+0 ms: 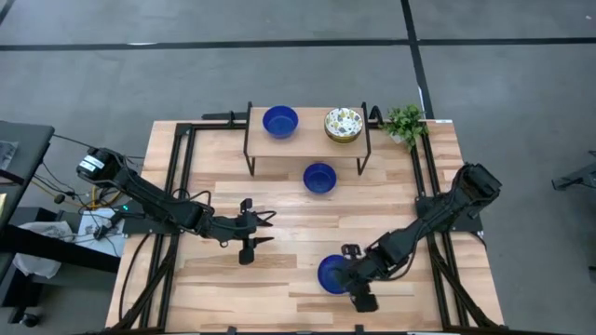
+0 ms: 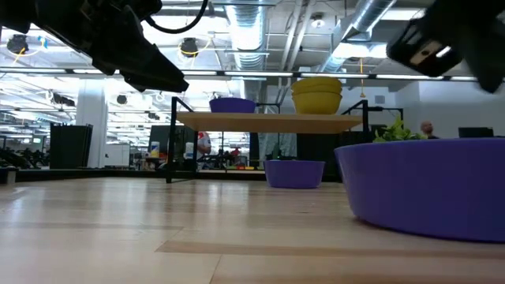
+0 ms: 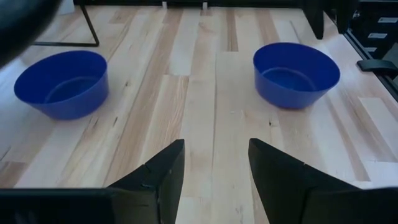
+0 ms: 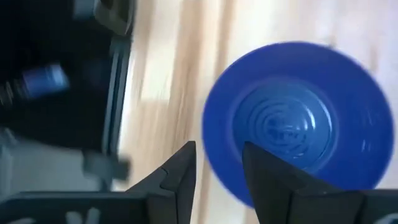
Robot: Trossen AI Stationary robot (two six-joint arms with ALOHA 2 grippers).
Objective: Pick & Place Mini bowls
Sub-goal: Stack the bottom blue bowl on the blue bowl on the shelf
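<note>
Hovering over a blue bowl at the front of the tabletop

Right gripper [image 1: 352,276] sits right above a blue bowl [image 1: 333,274] near the front edge of the tabletop [image 1: 279,186], fingers apart over its rim, not gripping anything. Left gripper [image 1: 257,230] hangs mid-tabletop, fingers spread, empty. Second blue bowl [image 1: 319,177] sits just in front of the little shelf [image 1: 307,140]. Up on the shelf: third blue bowl [image 1: 279,120] and a stack of speckled bowls [image 1: 344,124]. Small plant [image 1: 405,123] beside it.

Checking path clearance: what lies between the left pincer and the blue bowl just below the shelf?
Only bare wooden tabletop lies between the open left pincer and that blue bowl. The high view shows this; the left wrist view agrees.
</note>
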